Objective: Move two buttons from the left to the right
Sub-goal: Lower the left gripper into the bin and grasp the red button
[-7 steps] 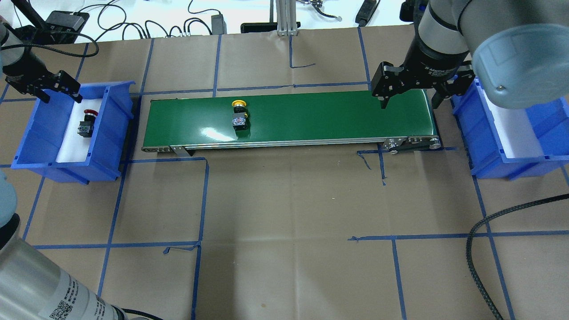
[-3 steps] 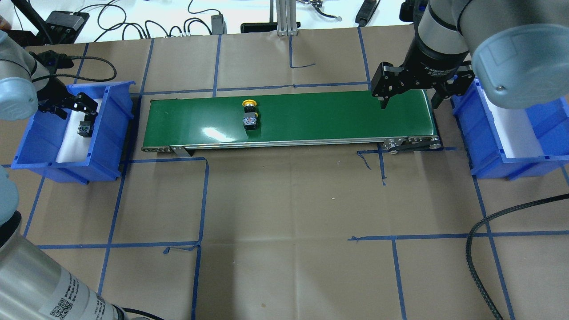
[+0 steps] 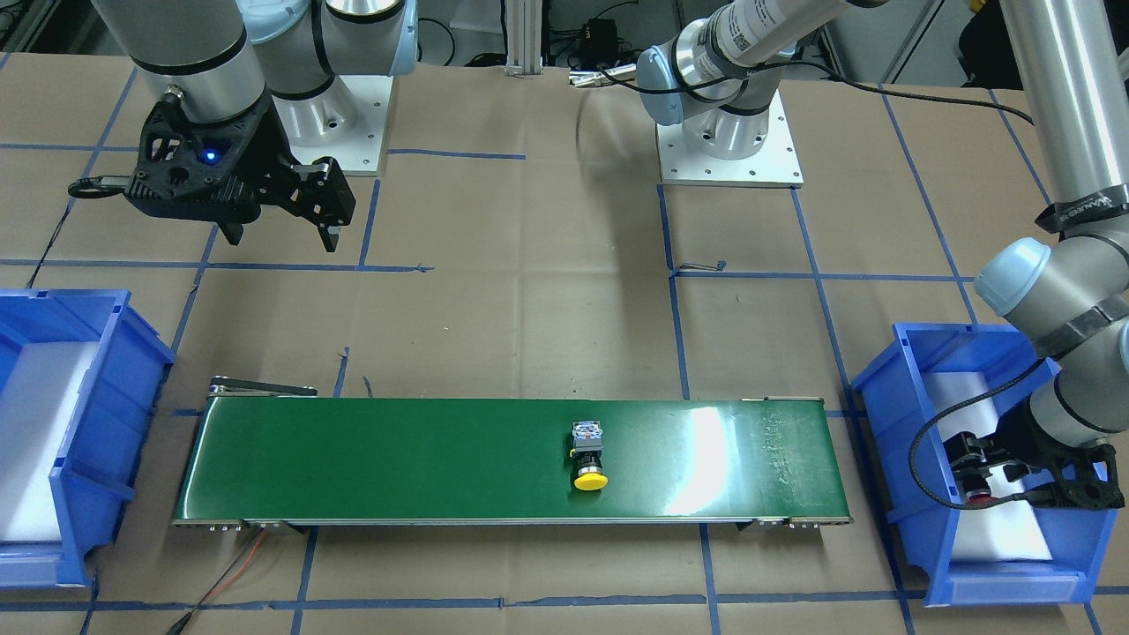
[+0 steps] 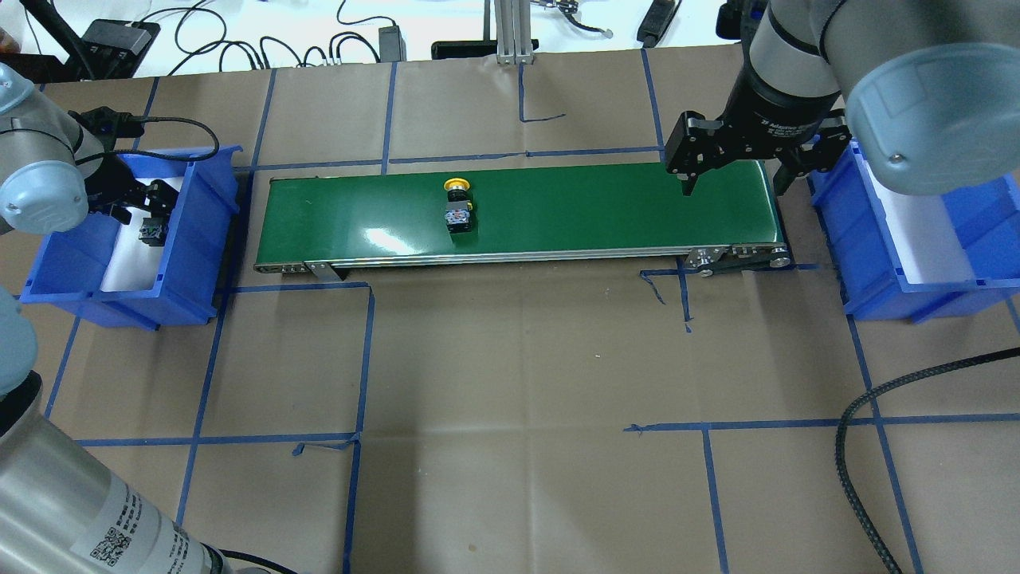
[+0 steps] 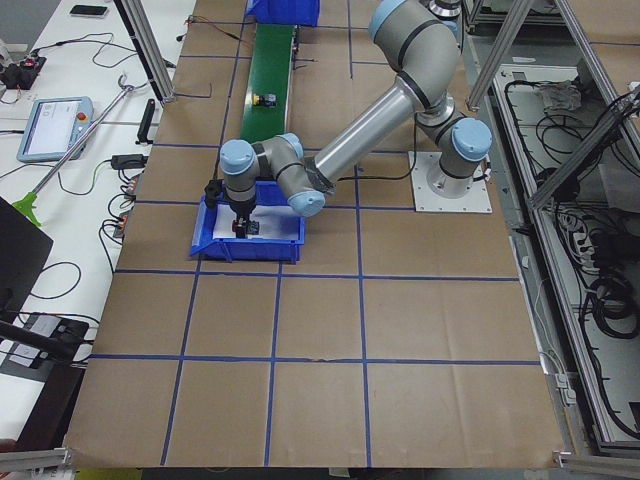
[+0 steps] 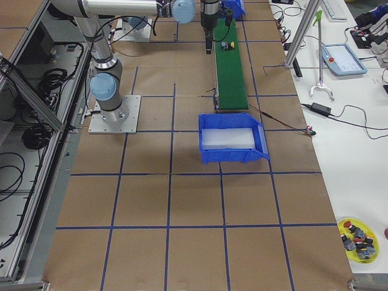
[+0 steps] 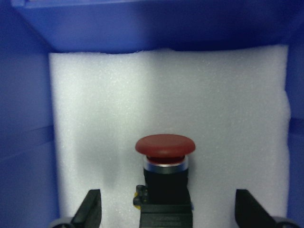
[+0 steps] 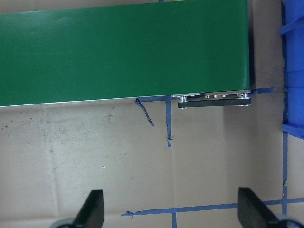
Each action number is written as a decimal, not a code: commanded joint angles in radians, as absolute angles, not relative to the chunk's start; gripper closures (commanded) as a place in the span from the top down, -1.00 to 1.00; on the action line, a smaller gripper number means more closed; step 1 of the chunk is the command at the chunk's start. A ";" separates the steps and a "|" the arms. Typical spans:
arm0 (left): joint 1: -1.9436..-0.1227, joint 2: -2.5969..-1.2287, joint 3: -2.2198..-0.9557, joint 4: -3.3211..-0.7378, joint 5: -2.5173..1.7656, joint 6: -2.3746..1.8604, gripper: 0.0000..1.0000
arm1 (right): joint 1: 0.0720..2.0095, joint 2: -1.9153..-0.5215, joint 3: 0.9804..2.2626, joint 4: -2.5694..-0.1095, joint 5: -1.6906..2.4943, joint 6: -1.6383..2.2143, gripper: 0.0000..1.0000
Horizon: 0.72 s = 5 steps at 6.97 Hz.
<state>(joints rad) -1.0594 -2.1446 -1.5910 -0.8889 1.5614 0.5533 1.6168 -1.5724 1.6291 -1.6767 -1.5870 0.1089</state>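
The yellow button [image 4: 457, 206] lies on its side on the green conveyor belt [image 4: 598, 211], a little left of the middle; it also shows in the front view [image 3: 588, 454]. The red button [image 7: 165, 180] lies on white foam in the left blue bin [image 4: 183, 263], its grey body [image 4: 150, 229] just visible from overhead. My left gripper [image 7: 168, 213] is down in that bin, open, one finger on each side of the red button without touching it. My right gripper [image 4: 735, 185] hangs open and empty above the belt's right end.
The right blue bin [image 4: 876, 279], lined with white foam, stands past the belt's right end. A black cable [image 4: 853, 446] curls over the brown paper at the front right. Cables and power bricks [image 4: 390, 40] lie along the far table edge.
The yellow button has ridden the belt to the right. My left gripper has moved right and down into the left bin, over the red button. The right arm has stayed still.
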 commanded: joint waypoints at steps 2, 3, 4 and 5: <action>-1.058 -2.145 -1.591 -0.885 1.560 0.552 0.13 | 1.617 -1.572 1.629 -1.677 -1.588 0.109 1.00; -1.058 -2.138 -1.588 -0.885 1.560 0.554 -0.37 | 1.617 -1.572 1.629 -1.677 -1.588 0.109 1.00; -1.058 -2.134 -1.586 -0.885 1.560 0.554 -0.74 | 1.617 -1.571 1.629 -1.677 -1.588 0.109 1.00; -1.058 -2.125 -1.576 -0.890 1.563 0.554 -0.91 | 1.617 -1.572 1.629 -1.677 -1.586 0.109 1.00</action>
